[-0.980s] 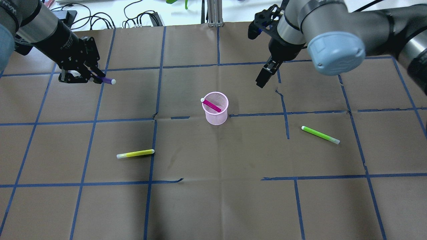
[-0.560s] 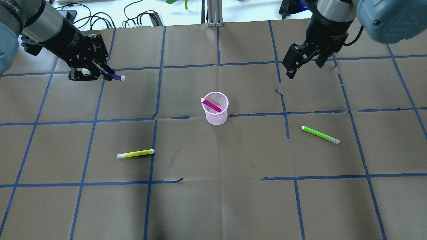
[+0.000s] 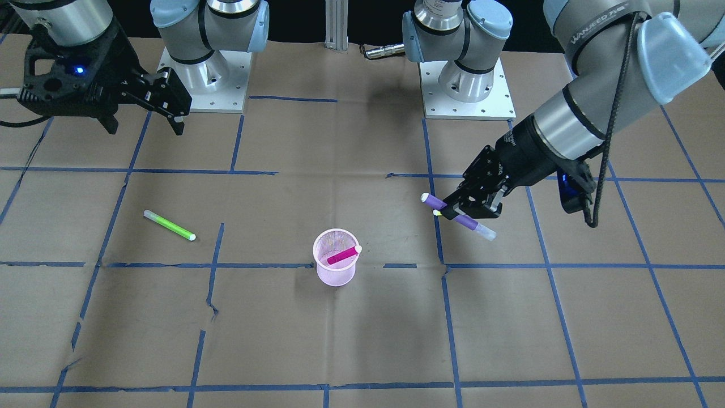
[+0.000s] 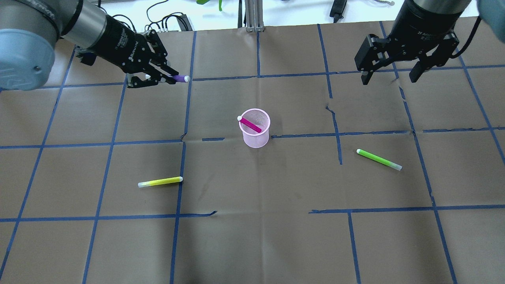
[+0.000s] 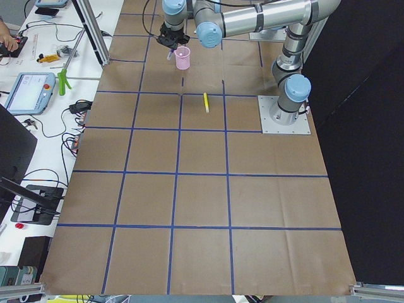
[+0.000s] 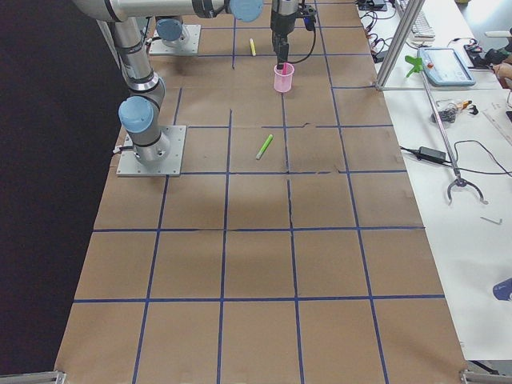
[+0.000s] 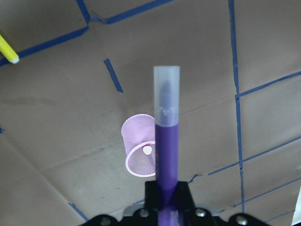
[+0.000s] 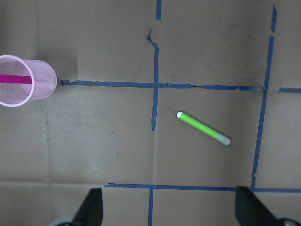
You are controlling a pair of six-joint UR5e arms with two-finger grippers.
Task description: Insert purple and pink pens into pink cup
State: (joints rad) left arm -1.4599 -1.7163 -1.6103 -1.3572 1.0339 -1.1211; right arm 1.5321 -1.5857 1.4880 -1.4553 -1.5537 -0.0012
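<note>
The pink mesh cup (image 4: 256, 140) stands upright near the middle of the table (image 4: 252, 244). One pen is in it: the pink pen (image 4: 251, 125) leans across the inside, its white end resting against the rim on the left arm's side.

The purple pen (image 3: 476, 226) is not in the cup. The left gripper (image 4: 165, 79) pinches it around its middle, raised over the table on the cup's left and well apart from it. The pen is roughly level, with both ends sticking out past the fingers. In the left wrist view the pen's clear cap points out ahead and its barrel covers part of the cup's rim.

The right gripper (image 4: 388, 77) hangs over the right side with its jaws spread wide and holds no pen.

A yellow pen (image 4: 160, 182) lies flat on the left side, and a green pen (image 4: 378, 159) lies flat on the right. Both are nearer the robot than the cup and well apart from it. In the front view the left gripper hides nearly all of the yellow pen.
</note>
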